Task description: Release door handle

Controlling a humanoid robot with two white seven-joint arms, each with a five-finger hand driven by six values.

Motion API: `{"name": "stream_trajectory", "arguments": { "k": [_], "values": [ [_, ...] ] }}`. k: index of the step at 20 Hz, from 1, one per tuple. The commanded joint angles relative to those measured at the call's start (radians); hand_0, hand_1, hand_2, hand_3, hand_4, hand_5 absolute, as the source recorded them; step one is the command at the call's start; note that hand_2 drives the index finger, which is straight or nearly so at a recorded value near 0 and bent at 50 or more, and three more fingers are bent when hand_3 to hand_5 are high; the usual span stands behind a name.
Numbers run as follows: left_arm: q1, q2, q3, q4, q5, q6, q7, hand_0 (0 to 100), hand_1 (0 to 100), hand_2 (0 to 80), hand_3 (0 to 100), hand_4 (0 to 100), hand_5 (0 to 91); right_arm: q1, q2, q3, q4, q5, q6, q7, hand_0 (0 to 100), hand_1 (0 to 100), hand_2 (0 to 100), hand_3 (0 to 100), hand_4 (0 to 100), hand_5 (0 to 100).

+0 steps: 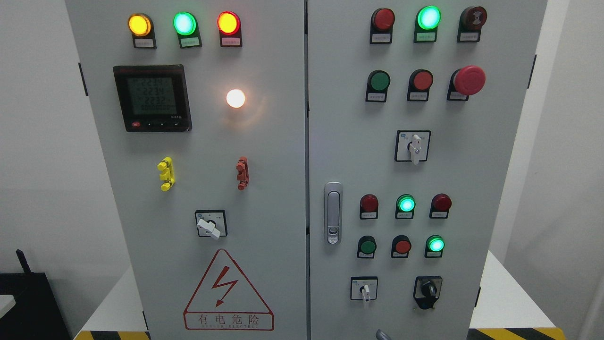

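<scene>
- Door handle (pixel 332 213): silver, upright, flush on the right cabinet door (pixel 406 179) beside the centre seam; nothing touches it.
- Robot hands: only a grey fingertip of one appears at the bottom edge of the head view; finger state cannot be told.

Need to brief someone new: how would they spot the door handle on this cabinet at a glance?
Start at the grey electrical cabinet and its vertical seam between the two doors. On the right door, just beside that seam and at mid-height, sits the door handle. It is the only tall, narrow silver metal piece; everything near it is a round coloured lamp or button.
</scene>
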Motion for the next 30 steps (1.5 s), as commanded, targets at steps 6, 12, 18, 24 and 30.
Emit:
{"name": "stream_trajectory", "arguments": {
  "k": [6,12,18,24,30],
  "values": [
    [0.0,0.0,-0.014,0.02,0.0,0.001,-0.001,12,39,0.0,0,0,0.0,0.002,-0.019,-0.004,-0.012,0.003,0.0,0.001,43,0,0,5,5,5],
    [0.0,0.0,-0.015,0.02,0.0,0.001,-0.001,12,39,0.0,0,0,0.0,-0.027,0.025,-0.012,-0.041,0.367,-0.074,-0.109,36,27,0,48,41,37],
    [0.0,0.001,-0.014,0.02,0.0,0.001,-0.001,12,39,0.0,0,0,0.0,-0.159,0.071,-0.01,-0.017,0.835,0.065,-0.116,35,41,0,66,60,68],
    [0.0,0.0,-0.014,0.02,0.0,0.001,-0.001,12,39,0.0,0,0,0.0,-0.274,0.111,0.011,0.021,1.05,0.113,-0.09,32,40,0,100,89,98],
    [0.0,0.0,-0.014,0.02,0.0,0.001,-0.001,12,39,0.0,0,0,0.0,-0.339,0.114,0.03,0.084,1.092,0.188,-0.022,31,38,0,100,100,100]
  ]
}}
